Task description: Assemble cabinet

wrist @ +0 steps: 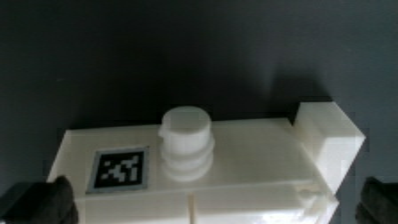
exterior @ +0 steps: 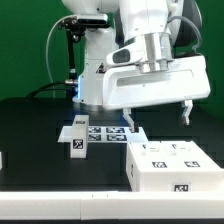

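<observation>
The cabinet's white box (exterior: pixel 170 165) lies on the black table at the exterior view's lower right, with black-and-white tags on its top and front. In the wrist view the white box (wrist: pixel 196 180) shows a short cylindrical knob (wrist: pixel 185 140), a square tag (wrist: pixel 121 168) and a raised block (wrist: pixel 320 125) at one corner. My gripper (exterior: pixel 157 118) hangs just above the box's far edge, open and empty, its fingers spread wide. In the wrist view the gripper (wrist: pixel 214 205) has its dark fingertips (wrist: pixel 45 203) at either side of the box.
The marker board (exterior: pixel 108 132) lies behind the box, toward the arm's base. A small white part with a tag (exterior: pixel 76 141) stands at the board's left end. Another white piece (exterior: pixel 2 158) shows at the exterior view's left edge.
</observation>
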